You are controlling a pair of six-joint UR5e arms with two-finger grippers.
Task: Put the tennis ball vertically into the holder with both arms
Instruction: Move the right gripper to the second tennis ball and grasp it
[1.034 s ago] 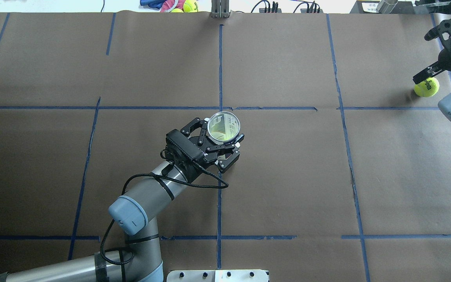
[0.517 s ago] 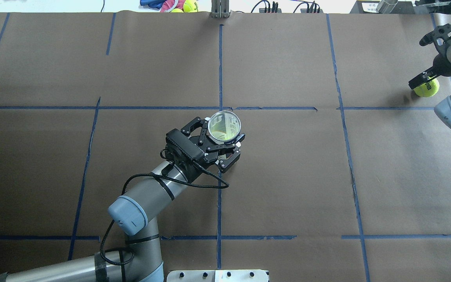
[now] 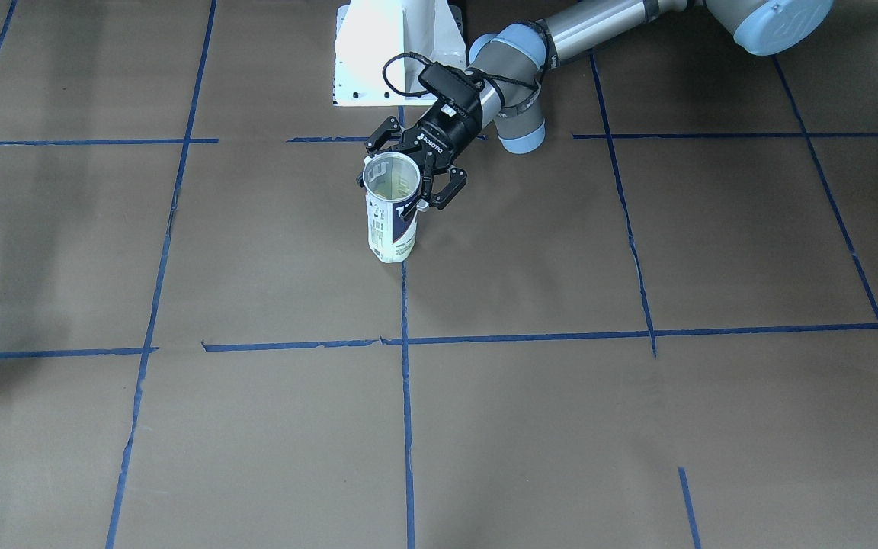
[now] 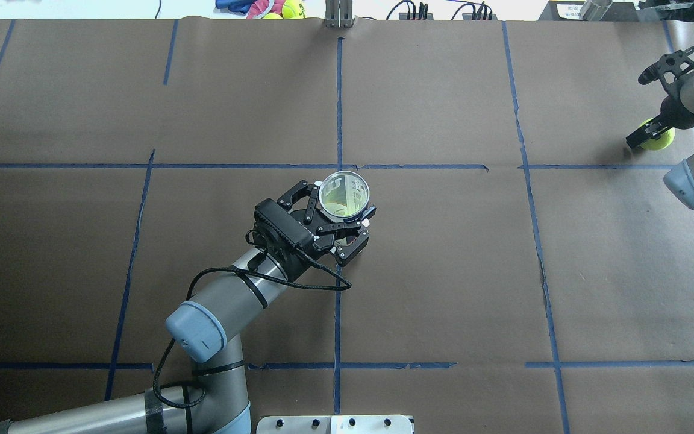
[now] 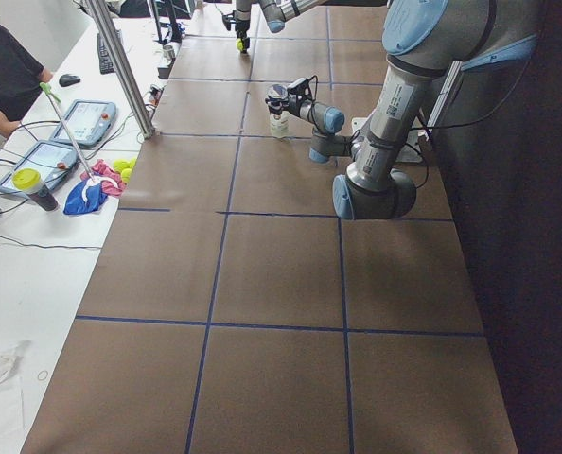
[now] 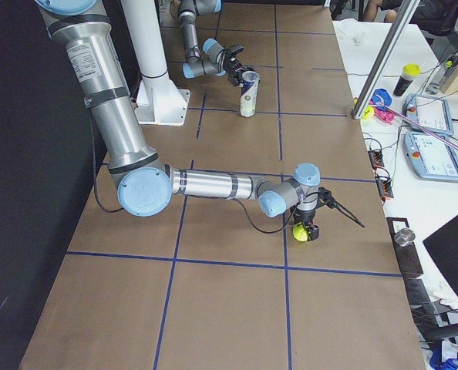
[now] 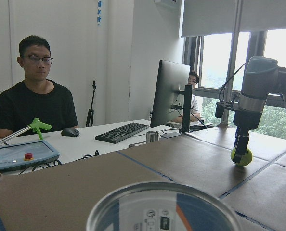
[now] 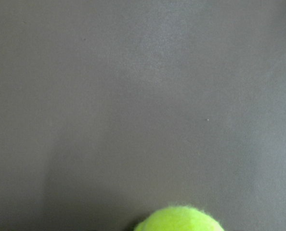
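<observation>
Clear holder [image 3: 391,229] upright, in left pincer [image 3: 402,192]

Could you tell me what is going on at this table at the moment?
The left gripper holds a clear ball can upright near the middle of the table, with its open mouth facing up. At the table's right end, the right gripper is down over a tennis ball that sits on the table. Whether it has closed on the ball cannot be told. The ball is not yet in the can.
</observation>
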